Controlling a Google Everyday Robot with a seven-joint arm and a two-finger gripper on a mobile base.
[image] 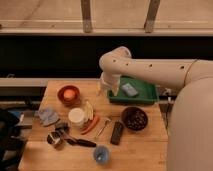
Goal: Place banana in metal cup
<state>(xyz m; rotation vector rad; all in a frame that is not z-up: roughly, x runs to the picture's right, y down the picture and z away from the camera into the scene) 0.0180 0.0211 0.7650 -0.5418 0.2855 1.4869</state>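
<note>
Small pale-yellow banana [88,109], gently curved, lying on the wooden table [150,142] with its length running away from the camera. Pressed close against the right side of the white cup [76,117]; whether touching, cannot tell. Orange-red carrot [91,125] just in front of it, slanted, near its lower end.

Metal cup [53,139] well apart from the banana, toward the table's front left: small, round, silver-grey, dark inside, standing upright. Black-handled utensil [80,142] lying just beside it to the right.

Gripper [103,90] hanging at the end of the white arm [150,70], above the far side of the table, between the red bowl [68,94] and the green tray [136,94]. Pointing downward, holding nothing visible; partly open. Clear of the banana, which lies nearer the camera and slightly left.

Elsewhere: grey-blue cloth [48,115] at the left edge, dark bowl [134,119] at the right, black flat bar [116,133] beside it, small blue cup [101,155] at the front.
</note>
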